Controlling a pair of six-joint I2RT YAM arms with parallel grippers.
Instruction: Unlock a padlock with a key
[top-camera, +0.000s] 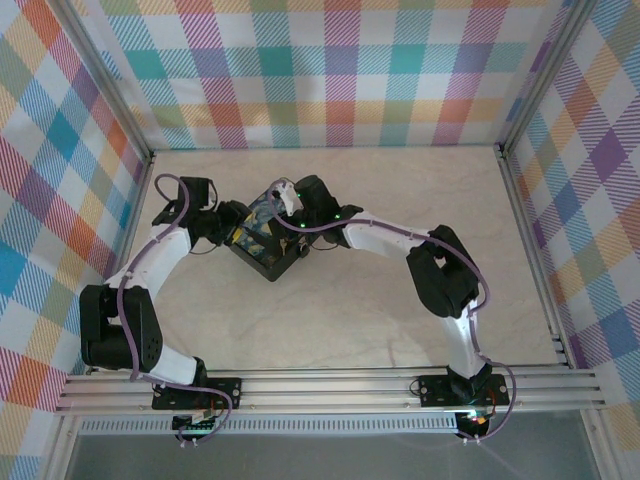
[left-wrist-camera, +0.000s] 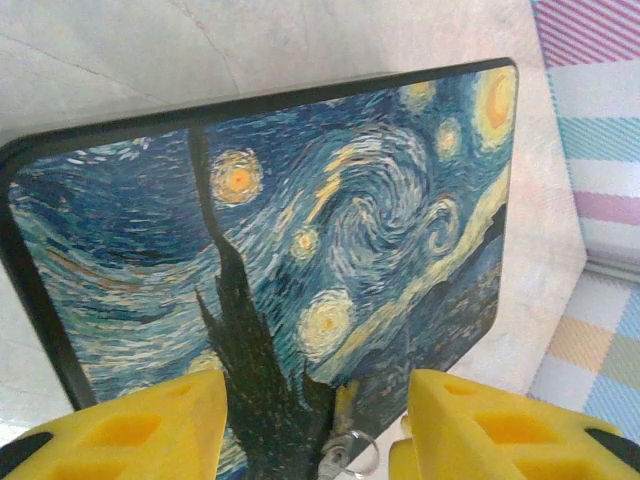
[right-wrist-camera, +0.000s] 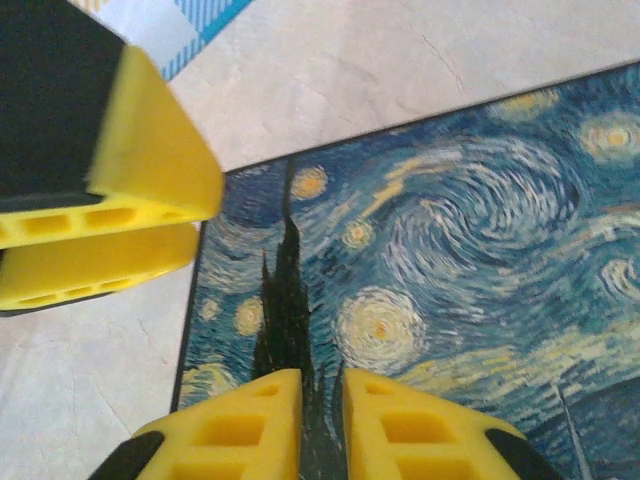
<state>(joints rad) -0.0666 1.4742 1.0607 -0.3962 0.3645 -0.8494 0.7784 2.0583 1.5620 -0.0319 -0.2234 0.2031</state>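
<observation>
My left end effector (left-wrist-camera: 318, 400) stands half-wide over the left edge of the starry-night box (left-wrist-camera: 400, 200). The right end effector (right-wrist-camera: 322, 392) is barely parted and looks empty. I'd clamp the lock's body squarely, not its loop.

Left gripper (left-wrist-camera: 318, 400) wide, right gripper (right-wrist-camera: 322, 395) ajar

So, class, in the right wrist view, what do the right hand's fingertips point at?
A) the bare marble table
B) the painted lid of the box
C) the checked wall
B: the right hand points at the lid, painted with a swirling blue-and-yellow starry sky.
</observation>
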